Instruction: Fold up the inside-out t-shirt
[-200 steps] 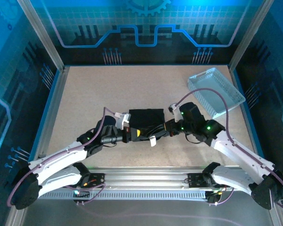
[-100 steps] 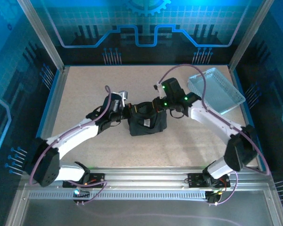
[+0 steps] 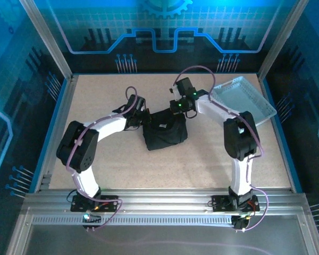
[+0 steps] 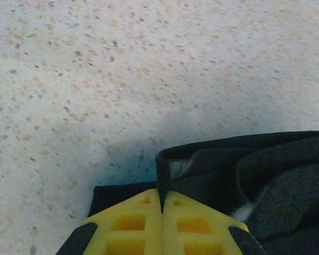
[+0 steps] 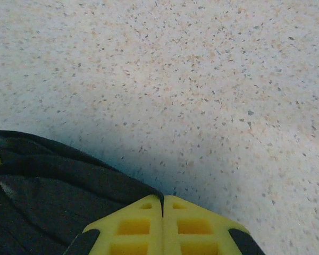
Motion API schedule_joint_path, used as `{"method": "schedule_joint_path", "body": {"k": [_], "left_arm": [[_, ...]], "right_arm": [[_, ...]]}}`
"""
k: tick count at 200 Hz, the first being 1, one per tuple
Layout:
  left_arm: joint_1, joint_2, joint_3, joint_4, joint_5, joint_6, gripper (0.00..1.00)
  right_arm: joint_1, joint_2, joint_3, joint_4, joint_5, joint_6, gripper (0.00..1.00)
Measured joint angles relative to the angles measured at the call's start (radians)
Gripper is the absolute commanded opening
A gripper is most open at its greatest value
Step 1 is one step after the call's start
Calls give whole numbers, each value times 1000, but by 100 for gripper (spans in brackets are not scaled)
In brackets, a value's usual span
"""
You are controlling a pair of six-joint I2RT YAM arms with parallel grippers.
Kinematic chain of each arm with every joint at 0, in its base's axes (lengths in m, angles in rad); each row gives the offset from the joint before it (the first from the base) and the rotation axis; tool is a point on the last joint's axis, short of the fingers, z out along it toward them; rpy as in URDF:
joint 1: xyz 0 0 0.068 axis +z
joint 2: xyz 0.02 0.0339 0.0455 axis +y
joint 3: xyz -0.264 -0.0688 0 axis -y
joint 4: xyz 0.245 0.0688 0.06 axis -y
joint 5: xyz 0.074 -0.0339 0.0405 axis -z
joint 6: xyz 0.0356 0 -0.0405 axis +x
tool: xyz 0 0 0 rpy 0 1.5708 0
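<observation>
At the middle of the speckled counter (image 3: pixel 106 159), the black fabric t-shirt (image 3: pixel 165 137) is ringed by bare surface. Its top corners are pinched in the tightly closed left end effector (image 3: pixel 147 119) and right end effector (image 3: pixel 174 111).

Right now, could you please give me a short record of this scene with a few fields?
t-shirt: black, bunched, mid-table, its top edge strung between the two grippers
left gripper: shut, pinching a fold of the t-shirt
right gripper: shut, black fabric at its fingertips
tray: light grey, far right of the table, apart from the t-shirt
table: speckled beige
</observation>
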Motion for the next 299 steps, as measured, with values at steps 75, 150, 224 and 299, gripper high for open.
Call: {"method": "schedule_joint_path", "body": {"k": [75, 150, 224, 299], "left_arm": [[7, 14, 115, -261, -168, -4, 59], [-169, -369, -127, -167, -118, -57, 62], [-192, -393, -437, -6, -83, -203, 65], [-179, -261, -459, 230, 21, -189, 35]], "right_arm": [[-2, 36, 106, -85, 76, -46, 70], [17, -401, -315, 43, -37, 3, 54], [-41, -411, -592, 157, -80, 64, 65], [-52, -355, -641, 301, -224, 87, 26]]}}
